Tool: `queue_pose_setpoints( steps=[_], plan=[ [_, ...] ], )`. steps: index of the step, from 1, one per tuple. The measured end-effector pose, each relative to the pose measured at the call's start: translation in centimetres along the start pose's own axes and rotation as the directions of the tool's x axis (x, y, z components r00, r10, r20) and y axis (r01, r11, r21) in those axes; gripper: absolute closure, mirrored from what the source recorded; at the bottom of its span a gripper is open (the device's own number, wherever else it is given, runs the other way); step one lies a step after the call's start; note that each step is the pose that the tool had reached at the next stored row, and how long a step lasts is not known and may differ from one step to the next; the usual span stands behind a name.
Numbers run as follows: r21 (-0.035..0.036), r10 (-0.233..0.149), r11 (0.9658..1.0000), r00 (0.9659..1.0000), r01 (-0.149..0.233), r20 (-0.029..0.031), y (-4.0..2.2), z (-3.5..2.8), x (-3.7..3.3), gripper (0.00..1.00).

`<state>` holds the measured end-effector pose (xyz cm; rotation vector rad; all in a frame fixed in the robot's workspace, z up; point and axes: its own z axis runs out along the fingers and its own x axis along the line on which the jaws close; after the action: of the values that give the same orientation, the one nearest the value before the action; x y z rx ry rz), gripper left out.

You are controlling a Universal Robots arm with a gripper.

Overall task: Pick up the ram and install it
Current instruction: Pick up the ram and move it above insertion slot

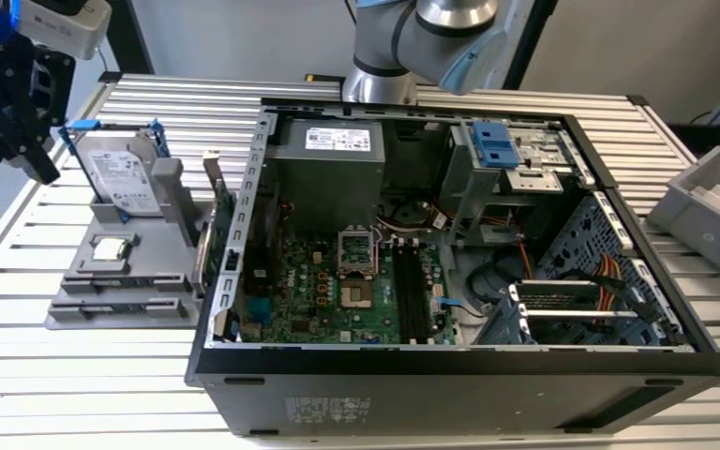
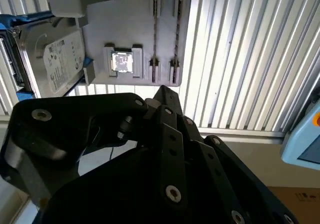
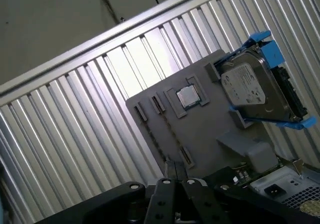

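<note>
The end effector [image 1: 16, 150] is hanging high at the exterior view's left, off the edge of the slatted worktop [image 1: 85, 375], and it is closed and is not gripping anything. Just to the exterior view's right of it, the silver hard drive [image 1: 120, 176] is leaning upright in its blue frame [image 1: 82, 124] at the back of the gray holder [image 1: 85, 309]. A square processor chip [image 2: 122, 62] is lying flat in its pocket beside the drive. Both wrist views are looking down past the black linkage onto that holder. Two narrow slots [image 2: 155, 29] are running side by side next to the chip, each showing a thin line, and I cannot tell whether the ram is sitting there on edge or where it is. Further toward the exterior view's right, a green expansion card [image 1: 222, 239] is standing between the holder and the open computer case [image 1: 460, 375]. Inside the case, the motherboard [image 1: 322, 291] is showing its long black memory slots [image 1: 408, 292]. A gray bin [image 1: 711, 202] is sitting well apart at the far edge.
</note>
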<state>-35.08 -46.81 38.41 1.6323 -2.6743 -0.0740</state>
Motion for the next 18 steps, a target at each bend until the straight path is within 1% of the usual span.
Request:
queue_pose_setpoints(
  steps=[1, 2, 7, 10, 13, 18],
  plan=[
    [0.0001, -0.013, 0.9999, 0.9999, 0.013, -0.0004, 0.00, 0.00, 0.00, 1.00],
    [-0.0007, -0.069, 0.9976, 0.9976, 0.069, -0.0028, 0.00, 0.00, 0.00, 1.00],
    [-0.0008, -0.071, 0.9974, 0.9974, 0.071, -0.0029, 0.00, 0.00, 0.00, 1.00],
    [0.0016, -0.077, 0.9971, 0.9971, 0.077, -0.0022, 0.00, 0.00, -0.01, 1.00],
    [0.0096, -0.089, 0.9960, 0.9960, 0.089, 0.0011, 0.00, 0.01, 0.00, 1.00],
    [0.0205, -0.110, 0.9937, 0.9939, 0.110, 0.0052, 0.00, 0.02, 0.00, 1.00]
  ],
)
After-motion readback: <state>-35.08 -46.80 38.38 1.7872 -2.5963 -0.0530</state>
